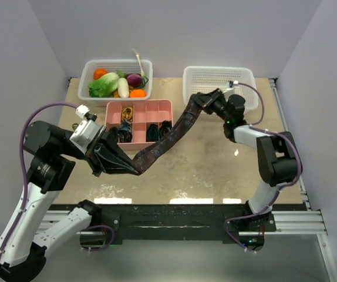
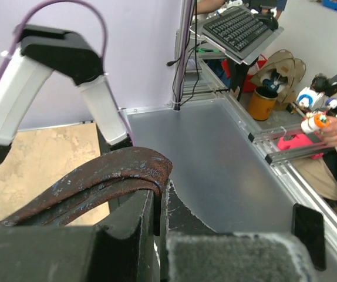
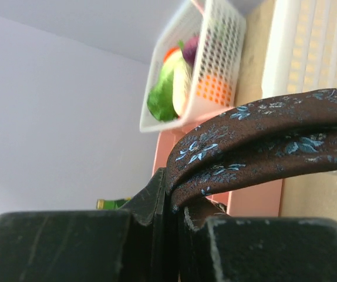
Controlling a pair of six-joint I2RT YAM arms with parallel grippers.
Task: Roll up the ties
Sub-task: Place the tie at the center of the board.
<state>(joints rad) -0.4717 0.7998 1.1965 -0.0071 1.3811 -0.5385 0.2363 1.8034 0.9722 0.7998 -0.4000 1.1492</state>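
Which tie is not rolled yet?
The long patterned tie stretched between the left hand and right hand; the other ties lie coiled in the pink tray.

The long dark brown fabric tie (image 3: 256, 117) has tiny pale blue flowers all over it. The pink plastic box with little compartments (image 1: 148, 102) holds black rolled ties (image 1: 157, 131). The white plastic mesh basket (image 1: 92, 67) holds green, orange and purple vegetables (image 1: 107, 85).

Folded dark tie (image 3: 262, 138) with pale-blue flowers tight in the right claw (image 3: 173, 197), white vegetable basket (image 3: 218, 59) beyond.
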